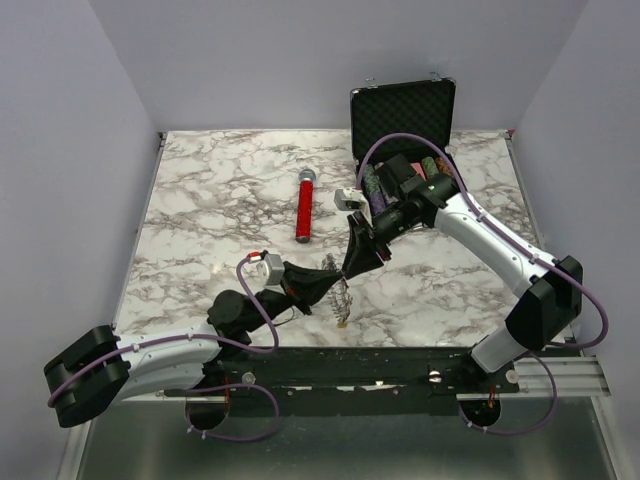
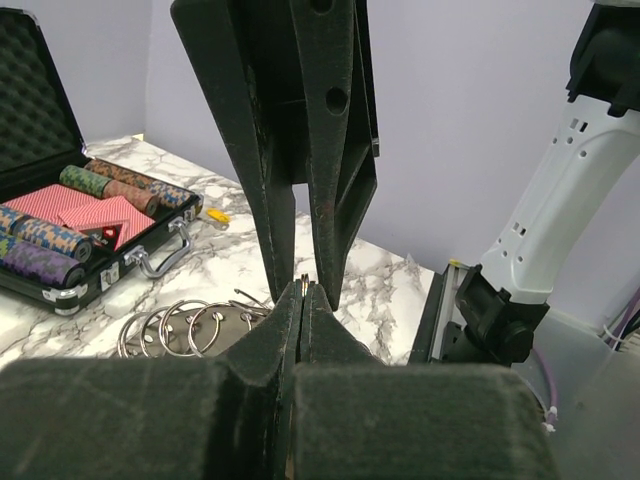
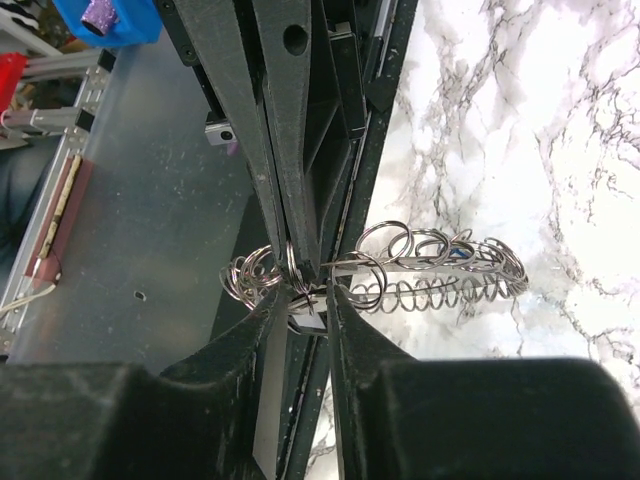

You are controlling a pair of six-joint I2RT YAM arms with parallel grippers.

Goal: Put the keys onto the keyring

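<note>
The keyring (image 1: 338, 295) is a grey coil strung with several small rings, lifted well above the front part of the table. My left gripper (image 1: 325, 285) is shut on a thin ring of the keyring, whose wire edge shows between its tips (image 2: 302, 288). More rings (image 2: 180, 325) hang to the left. My right gripper (image 1: 352, 268) meets it tip to tip from the far side. Its jaws (image 3: 305, 298) stand narrowly apart, with a thin ring between them. The coil (image 3: 440, 290) stretches right, with a blue speck (image 3: 462, 240) among its rings.
A red-handled microphone (image 1: 304, 205) lies at mid table. An open black case (image 1: 403, 110) stands at the back right, holding poker chips (image 2: 60, 240) and red cards. The table's front edge and the arms' mounting rail (image 1: 400, 365) are further toward the front than the grippers.
</note>
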